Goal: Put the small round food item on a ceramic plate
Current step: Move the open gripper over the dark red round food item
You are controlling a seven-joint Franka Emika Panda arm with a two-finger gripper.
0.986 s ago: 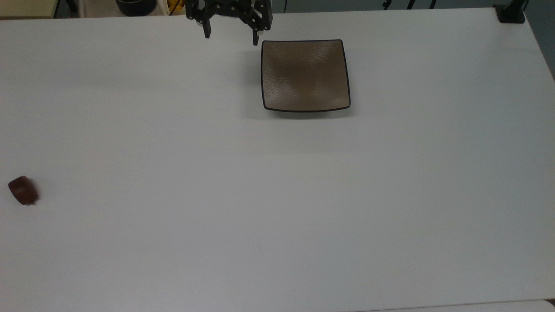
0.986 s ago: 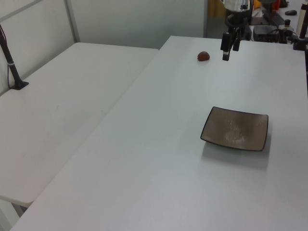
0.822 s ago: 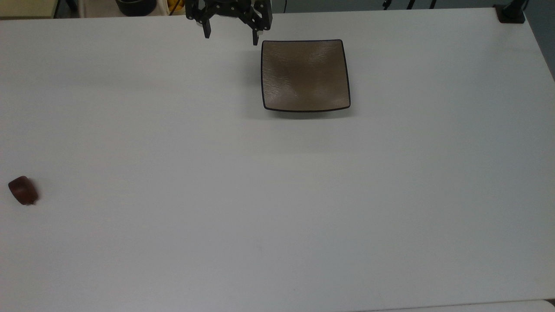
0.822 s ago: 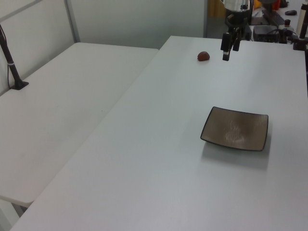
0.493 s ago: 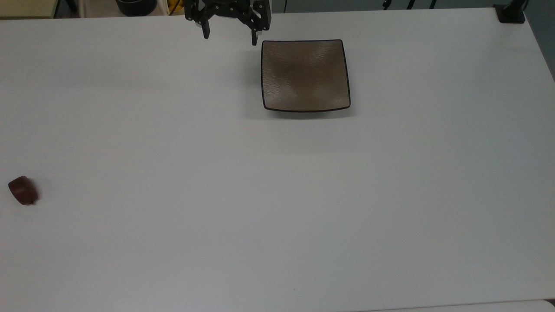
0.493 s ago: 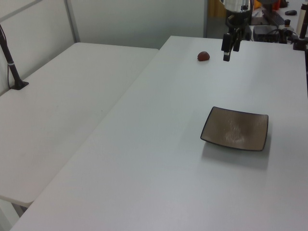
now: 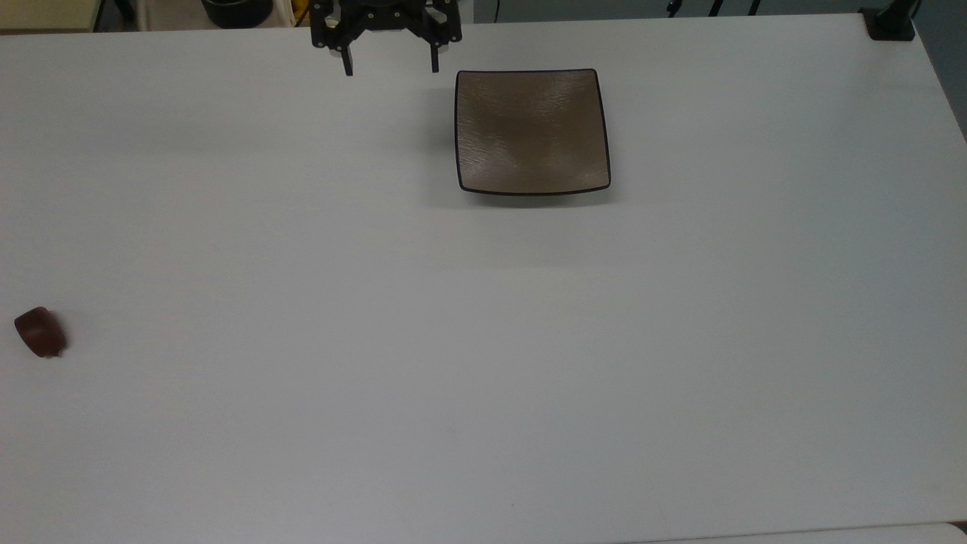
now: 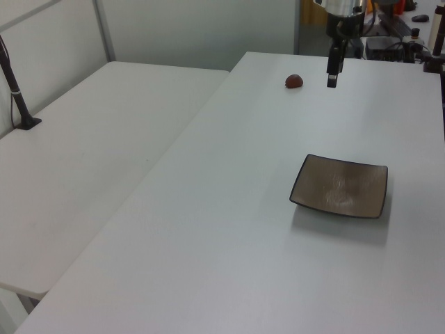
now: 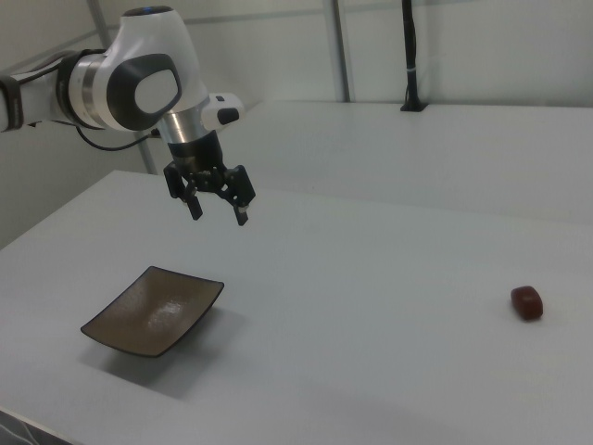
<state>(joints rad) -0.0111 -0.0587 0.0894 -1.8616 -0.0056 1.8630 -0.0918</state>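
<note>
While the gripper [image 7: 390, 69] hangs with its jaws spread wide and holding nothing, its upper body is cut off by the top view's upper edge; the plate [image 7: 532, 130] sits bare just beside it on the table [image 7: 483, 340]; the food item [image 7: 40, 332] lies well apart, near the top view's left edge, its surface hard to make out.

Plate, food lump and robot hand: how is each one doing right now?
ceramic plate: empty, flat on the white table.
small round food item: lying on the table, far from the plate, untouched.
end effector: open, holding nothing, hanging above the table beside the plate.
</note>
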